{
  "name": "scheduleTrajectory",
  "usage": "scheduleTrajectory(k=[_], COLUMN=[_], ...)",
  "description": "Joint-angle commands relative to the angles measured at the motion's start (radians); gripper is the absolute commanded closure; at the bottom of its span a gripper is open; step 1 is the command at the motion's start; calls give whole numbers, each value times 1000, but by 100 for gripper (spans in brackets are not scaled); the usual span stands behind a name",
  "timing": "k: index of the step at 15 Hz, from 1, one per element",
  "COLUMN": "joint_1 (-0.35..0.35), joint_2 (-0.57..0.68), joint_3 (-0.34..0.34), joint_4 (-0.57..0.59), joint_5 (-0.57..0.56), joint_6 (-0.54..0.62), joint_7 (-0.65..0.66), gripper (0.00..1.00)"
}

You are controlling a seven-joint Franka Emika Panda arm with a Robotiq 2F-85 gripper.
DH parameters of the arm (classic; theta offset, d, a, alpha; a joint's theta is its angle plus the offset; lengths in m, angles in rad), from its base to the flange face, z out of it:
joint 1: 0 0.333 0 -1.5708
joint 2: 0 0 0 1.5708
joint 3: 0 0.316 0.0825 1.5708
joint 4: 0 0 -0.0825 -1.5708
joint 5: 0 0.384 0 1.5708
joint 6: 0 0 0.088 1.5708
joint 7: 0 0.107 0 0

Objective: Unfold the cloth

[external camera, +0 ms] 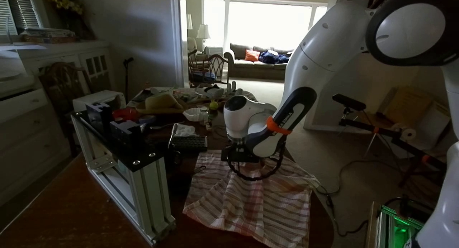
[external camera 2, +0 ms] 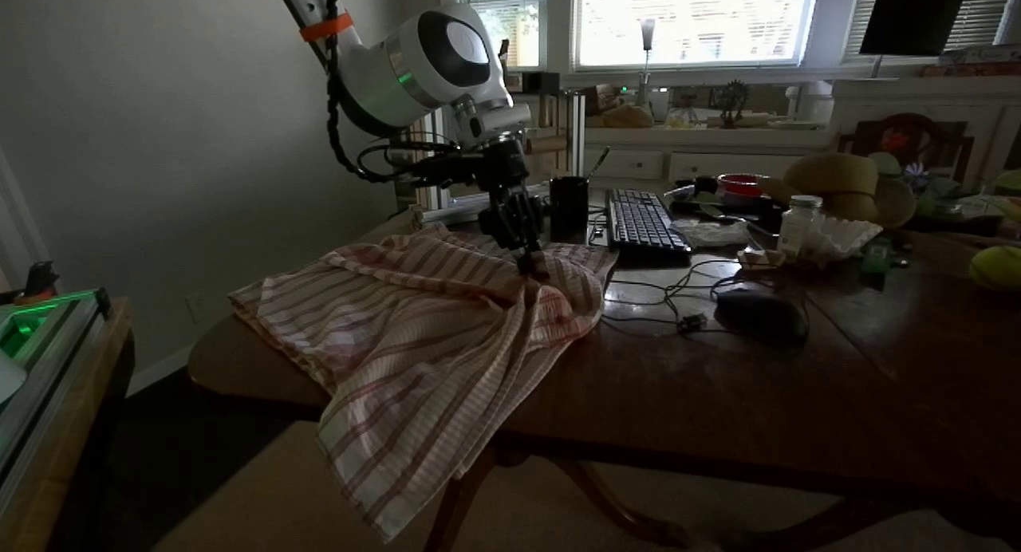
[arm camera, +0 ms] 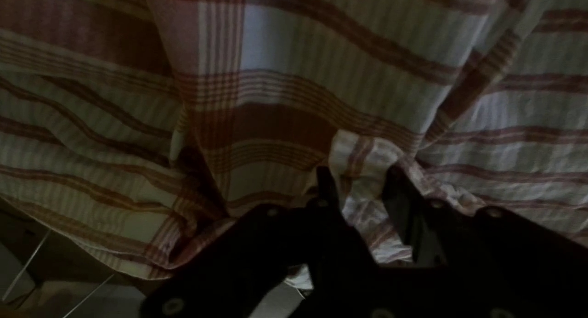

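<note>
Cloth (external camera 2: 423, 337), thin and striped, puckers between parted jaws of the hand (arm camera: 359, 180).

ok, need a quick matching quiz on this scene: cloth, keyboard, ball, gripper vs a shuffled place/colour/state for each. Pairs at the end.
Things:
1. cloth
2. keyboard
3. ball
4. gripper

Place, colour or state:
A. yellow-green
B. jaws apart
C. black, lying beside the dark cup
D. striped, hanging partly over the edge of the table

Pairs: 1-D, 2-C, 3-A, 4-B
</note>
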Motion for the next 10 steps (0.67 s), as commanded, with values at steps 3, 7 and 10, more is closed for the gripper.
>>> scheduleTrajectory(k=[3,7,10], joint_1=[26,11,-1], joint_2=[28,5,16], joint_3=[-16,8,26], joint_4=[33,74,161], joint_5=[-1,49,114], joint_6=[10,-5,-7], joint_7=[41,12,-21], gripper=[100,99,99])
